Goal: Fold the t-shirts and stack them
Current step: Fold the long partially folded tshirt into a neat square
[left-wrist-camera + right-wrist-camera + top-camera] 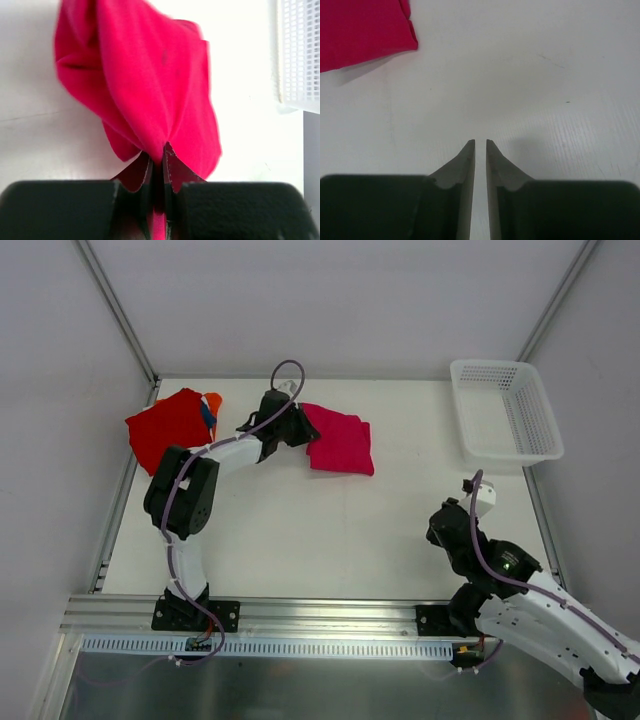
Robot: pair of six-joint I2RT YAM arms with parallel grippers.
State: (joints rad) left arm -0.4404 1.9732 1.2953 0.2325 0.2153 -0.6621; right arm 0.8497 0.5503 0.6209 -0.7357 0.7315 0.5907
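Observation:
A magenta-pink t-shirt [340, 443], folded small, lies at the table's back middle. My left gripper [303, 428] is shut on its left edge. In the left wrist view the pink cloth [145, 85] bunches up from between the closed fingertips of my left gripper [159, 150]. A red t-shirt [170, 427] lies at the back left, with orange cloth [213, 400] and blue cloth [207, 415] showing at its right edge. My right gripper [474, 485] hovers low at the right over bare table. In the right wrist view it [480, 142] shows only a thin slit with nothing in it, and a corner of the pink shirt [360, 30] shows far left.
A white plastic mesh basket [505, 410] stands at the back right corner; its wall also shows in the left wrist view [300, 50]. Metal frame rails run along the table's left and right sides.

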